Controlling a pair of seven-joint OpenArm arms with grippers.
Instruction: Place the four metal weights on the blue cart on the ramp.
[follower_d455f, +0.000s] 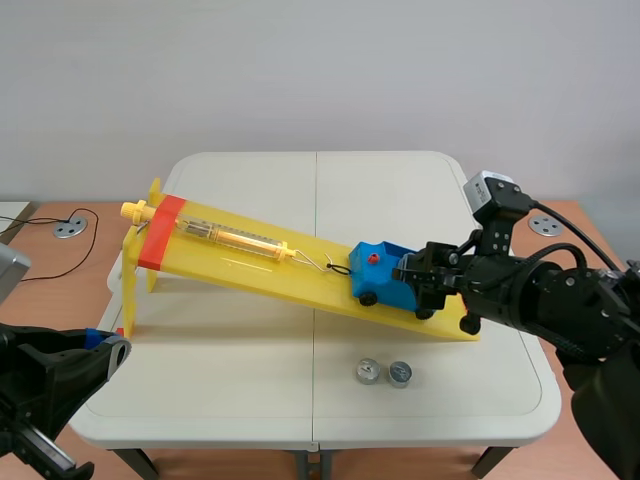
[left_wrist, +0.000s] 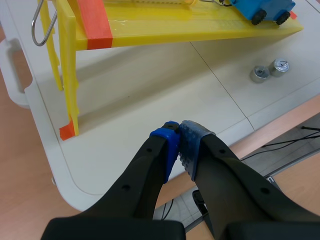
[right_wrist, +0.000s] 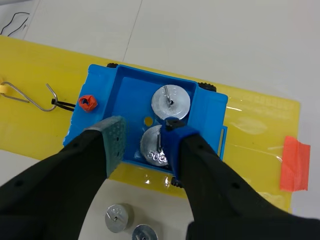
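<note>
**Two weights aboard, two to go: right arm over the cart**

- Right gripper (right_wrist: 146, 128) hangs over the blue plastic cart (right_wrist: 131, 90) low on the yellow plastic ramp (right_wrist: 40, 125). Its fingers are spread and grip nothing.
- Two round silver metal weights are in the cart. One lies by the downhill wall (right_wrist: 171, 101). The other lies between the spread fingers (right_wrist: 152, 149), partly hidden by the blue-padded finger, with a gap showing on its grey-pad side.
- The other two silver weights sit side by side on the white folding table (follower_d455f: 250, 350), just below the ramp's low end (follower_d455f: 367, 372) (follower_d455f: 400, 374).
- Left gripper (left_wrist: 181, 129) is raised at its own side, well away from the work. Its pads are pressed together with nothing between them.
- The cart is tethered uphill by a wire hook (right_wrist: 30, 97) to a clear spring scale (follower_d455f: 230, 237).

Judgement on the step: half done.
- Lift the fingers straight up out of the cart; it is wheeled and on a slope, so brushing a wall could jolt it against the spring.
- Take the nearer table weight across its rim with the fingers vertical.
- Lower it onto the bare cart floor toward the red knob (right_wrist: 87, 103).
- Let go only once it is seated, since a drop could bounce the load
</note>
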